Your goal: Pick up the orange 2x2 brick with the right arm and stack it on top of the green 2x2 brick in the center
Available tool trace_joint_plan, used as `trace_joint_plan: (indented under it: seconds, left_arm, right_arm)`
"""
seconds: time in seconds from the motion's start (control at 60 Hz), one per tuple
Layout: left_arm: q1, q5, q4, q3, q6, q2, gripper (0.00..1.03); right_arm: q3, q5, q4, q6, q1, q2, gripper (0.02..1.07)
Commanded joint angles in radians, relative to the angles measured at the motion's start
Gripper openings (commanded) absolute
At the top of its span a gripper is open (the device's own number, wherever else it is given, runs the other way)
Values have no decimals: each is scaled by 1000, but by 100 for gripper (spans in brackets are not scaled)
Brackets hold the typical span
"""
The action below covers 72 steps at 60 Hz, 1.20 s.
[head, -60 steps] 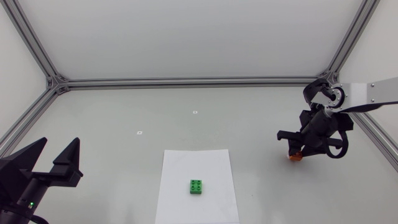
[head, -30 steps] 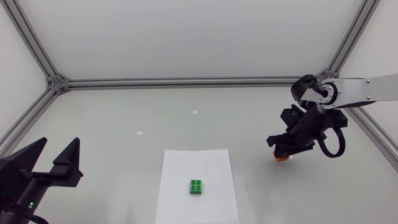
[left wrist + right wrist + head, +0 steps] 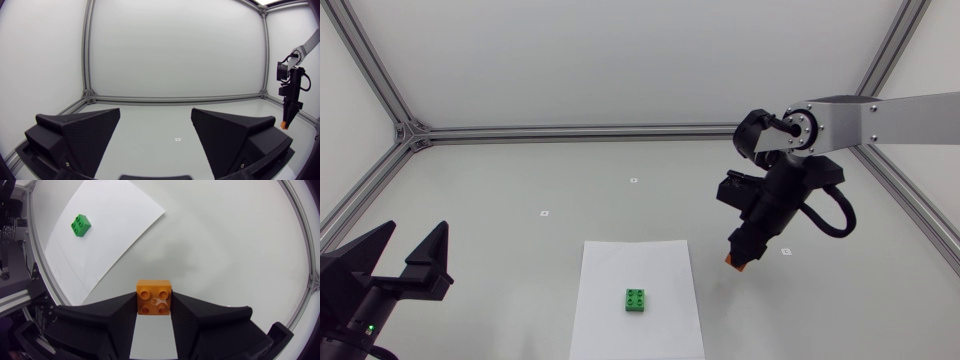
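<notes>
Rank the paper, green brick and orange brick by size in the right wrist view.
1. paper
2. orange brick and green brick: unranked, since orange looks bigger only because it sits nearest the camera.

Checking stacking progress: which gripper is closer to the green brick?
Right. The right gripper, shut on the orange 2x2 brick, hangs just beyond the paper, right of the green 2x2 brick; the left gripper sits much farther to its left.

The pale grey worktop (image 3: pixel 520 180) carries a white paper sheet (image 3: pixel 620 265) near its front edge, with the green 2x2 brick (image 3: pixel 637 300) on it, and a few small white markers (image 3: pixel 545 213).
</notes>
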Motion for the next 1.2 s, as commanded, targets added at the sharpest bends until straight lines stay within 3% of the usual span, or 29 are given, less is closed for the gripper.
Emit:
trace_joint_plan:
  seconds: [0.0, 0.5, 1.183]
  left_arm:
    - [2, 4, -13, -41, 13, -8, 99]
    - [2, 4, -15, -41, 13, -8, 99]
    - [2, 4, -15, -41, 13, -8, 99]
  right_arm:
    - [-40, 23, 3, -52, 79, -27, 8]
    - [-47, 167, 125, -75, 461, 2, 8]
    - [151, 192, 164, -104, 592, 187, 8]
